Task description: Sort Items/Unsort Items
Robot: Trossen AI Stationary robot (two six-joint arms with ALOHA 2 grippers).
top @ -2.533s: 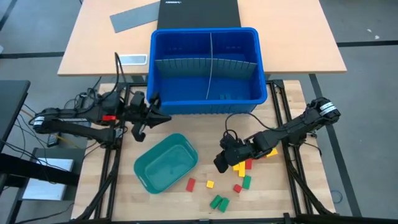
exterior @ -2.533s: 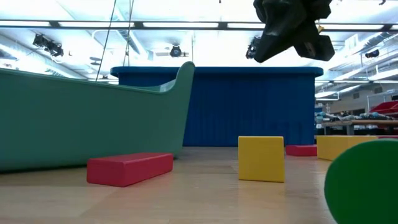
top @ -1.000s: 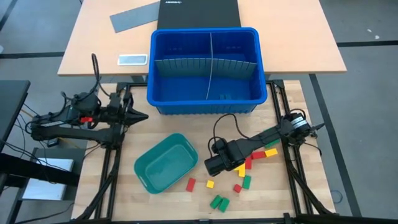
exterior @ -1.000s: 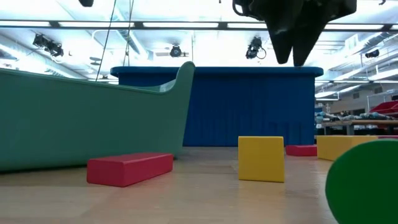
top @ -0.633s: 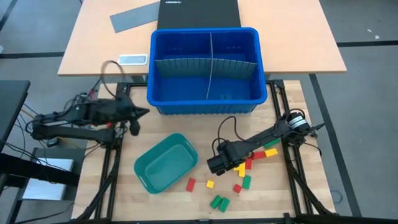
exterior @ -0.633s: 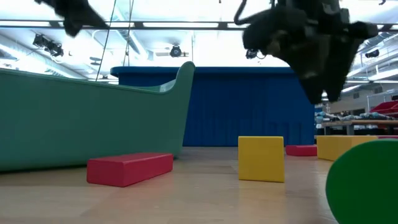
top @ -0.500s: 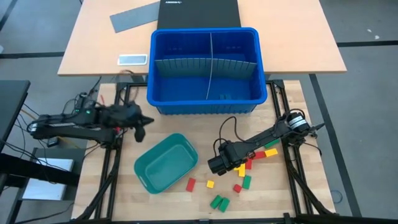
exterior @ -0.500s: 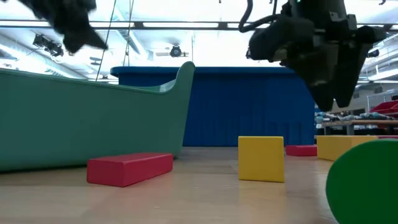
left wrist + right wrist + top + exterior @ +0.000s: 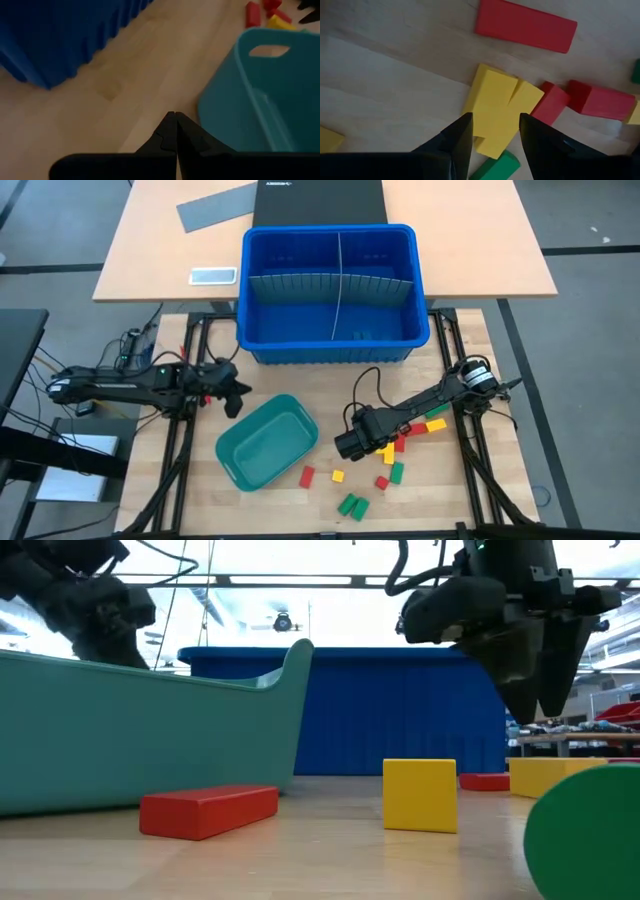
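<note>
The right end effector (image 9: 349,446) is hanging low over the cluster of blocks on the wooden desk (image 9: 300,514), between the teal tray (image 9: 266,442) and the desk's right edge. In its wrist view its two fingers (image 9: 457,142) are standing apart, straddling the near end of a pair of yellow blocks (image 9: 501,107) lying side by side and touching. Nothing is clamped yet.

The other items are lying scattered just beside this pair: a long red block (image 9: 526,26) beyond it, two shorter red blocks (image 9: 580,100) touching its far corner, and a green block (image 9: 500,168) just under the fingertips. More blocks, red (image 9: 307,476), yellow (image 9: 338,476) and green (image 9: 352,505), are sitting nearer the desk's front edge. The blue divided bin (image 9: 333,292) is holding no blocks.

To do this pick well, the fingers probably need centring on one yellow block only, since the two are pressed together and a wide grasp may drag both. Descending straight and closing across the short side should keep the neighbouring green and red pieces undisturbed.

The left end effector (image 9: 172,131) is waiting with its fingers pressed together, near the tray's rim (image 9: 270,37).
</note>
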